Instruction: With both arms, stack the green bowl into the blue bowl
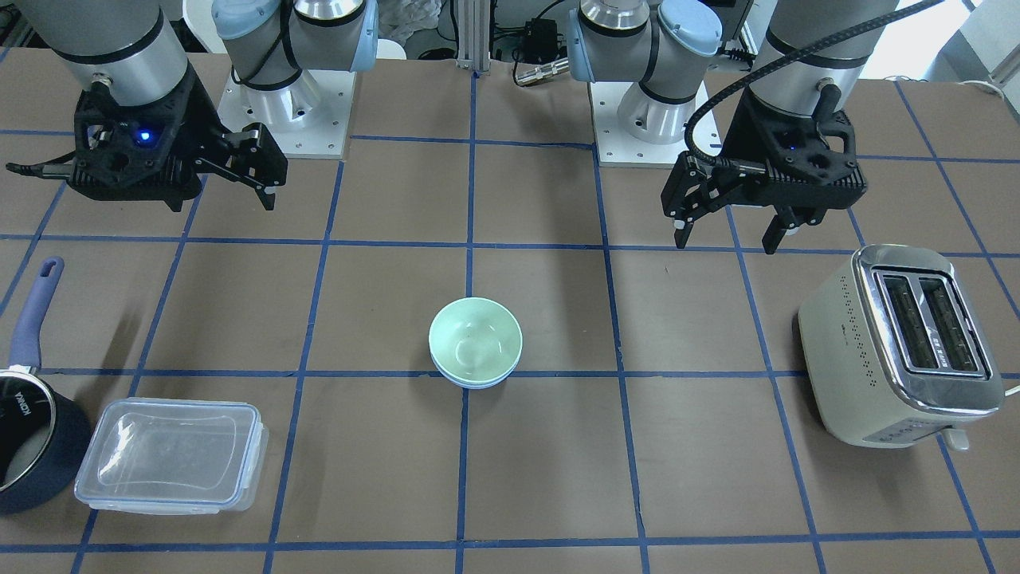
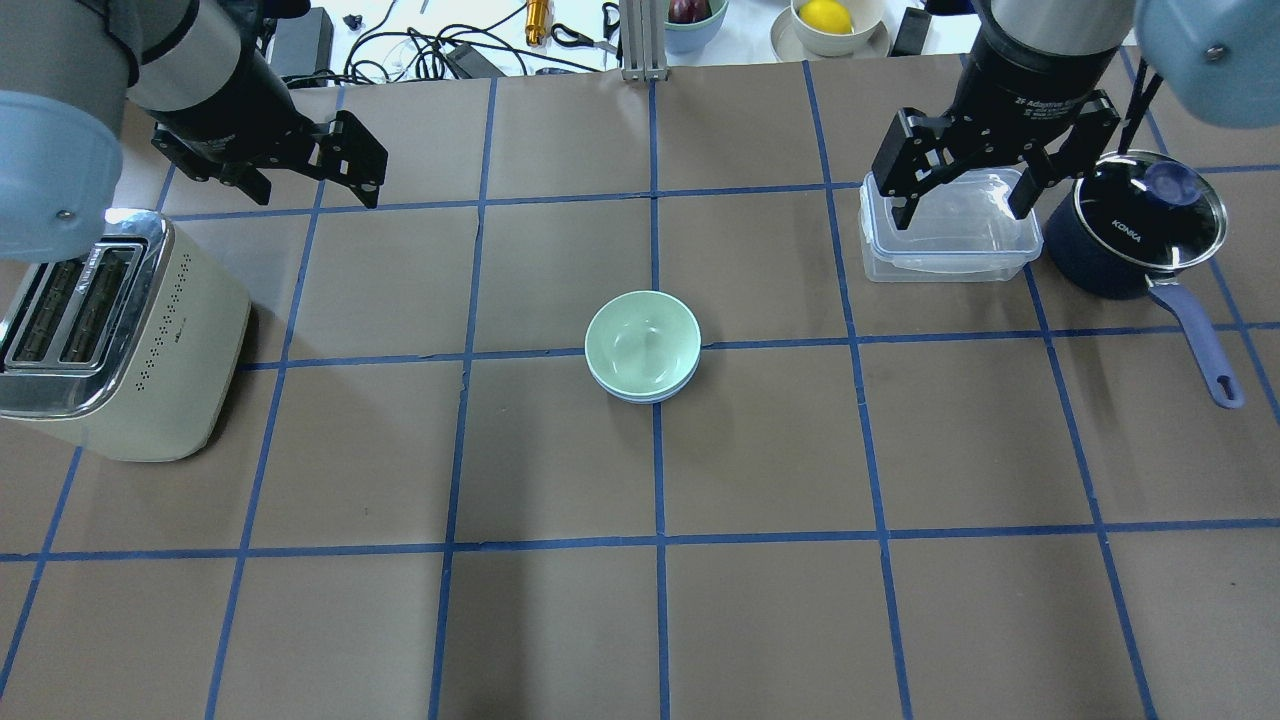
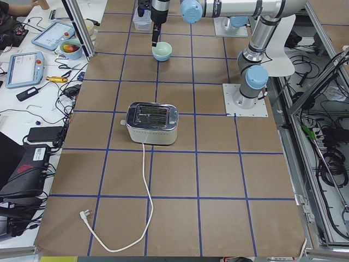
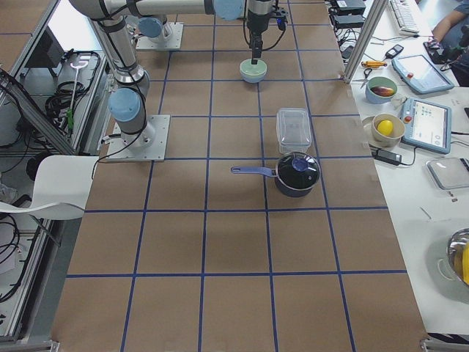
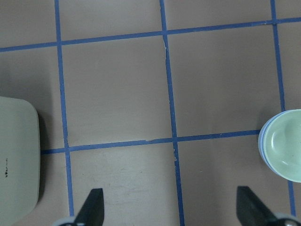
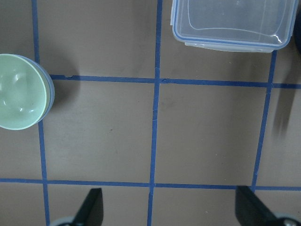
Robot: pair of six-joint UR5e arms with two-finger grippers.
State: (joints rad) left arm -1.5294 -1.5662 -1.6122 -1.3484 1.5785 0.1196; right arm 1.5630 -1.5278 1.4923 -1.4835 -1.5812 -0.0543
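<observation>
The small, glossy, pale mint-green bowl [image 2: 642, 338] sits nested inside the small, glossy, pale light-blue bowl [image 2: 645, 398], with only a blue crescent of rim showing beneath it. The pair rests at the middle of my brown, blue-gridded bench [image 2: 860, 620]. I judge the stacking done.

Reading the clock on the overhead view, the stack lies at about four o'clock from my left tool [image 2: 310, 190] and about eight o'clock from my right tool [image 2: 960, 205]. Neither is clearly nearer, and a round stack offers no long axis to line up with. Both tools hang released, jaws spread and empty, well apart from the bowls.

Farther out, a cream two-slot toaster [image 2: 120, 340] stands at nine o'clock of the stack. A clear plastic lidded box [image 2: 950, 250] and a dark navy lidded saucepan [image 2: 1110, 260] lie toward two o'clock.
</observation>
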